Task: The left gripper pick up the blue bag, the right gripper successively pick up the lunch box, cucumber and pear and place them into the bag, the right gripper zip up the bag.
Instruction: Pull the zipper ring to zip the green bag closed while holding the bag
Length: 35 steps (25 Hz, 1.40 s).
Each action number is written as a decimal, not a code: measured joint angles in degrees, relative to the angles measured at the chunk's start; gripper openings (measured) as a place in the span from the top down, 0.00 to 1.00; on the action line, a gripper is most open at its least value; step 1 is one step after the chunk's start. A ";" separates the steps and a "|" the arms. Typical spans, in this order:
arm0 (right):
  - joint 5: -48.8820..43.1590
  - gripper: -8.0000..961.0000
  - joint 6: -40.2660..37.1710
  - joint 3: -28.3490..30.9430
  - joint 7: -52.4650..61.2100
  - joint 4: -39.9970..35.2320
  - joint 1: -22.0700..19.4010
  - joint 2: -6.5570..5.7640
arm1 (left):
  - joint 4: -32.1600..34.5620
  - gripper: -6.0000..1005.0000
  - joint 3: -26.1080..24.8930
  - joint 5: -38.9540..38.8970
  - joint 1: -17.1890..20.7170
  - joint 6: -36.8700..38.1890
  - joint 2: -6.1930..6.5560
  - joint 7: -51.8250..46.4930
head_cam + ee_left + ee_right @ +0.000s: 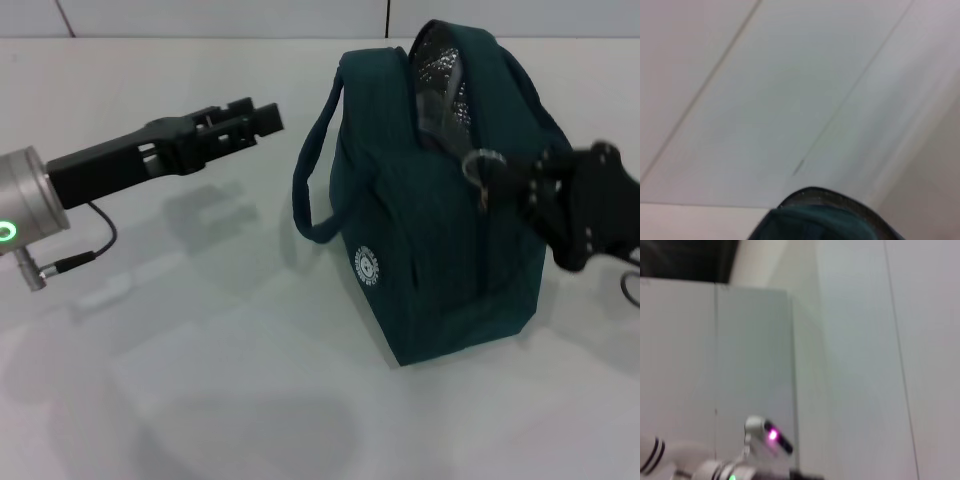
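Upright blue bag, right claw at its zipper

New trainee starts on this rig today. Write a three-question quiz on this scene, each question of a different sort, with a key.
1. True or false: the left claw is holding a handle of the blue bag.
2. Which claw is at the ring zipper pull? A. the left claw B. the right claw C. neither
3. Fill in: the bag's top is partly ____, showing the foil lining.

Key:
1. False; it hangs in the air apart from the bag.
2. B
3. open
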 joint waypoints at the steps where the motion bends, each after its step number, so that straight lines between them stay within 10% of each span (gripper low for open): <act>1: 0.90 0.98 -0.38 -0.01 0.00 -0.07 0.98 0.04 | -0.12 0.31 -0.76 0.00 0.38 0.00 -0.18 0.62; 23: 5.33 0.98 3.65 -7.71 0.21 -0.72 12.59 0.70 | -0.99 0.32 -2.36 -0.69 3.57 2.94 1.06 2.25; 35: 5.44 0.98 6.21 -8.33 0.25 0.96 11.78 0.69 | -0.99 0.33 -2.08 0.74 3.51 7.27 0.95 -1.85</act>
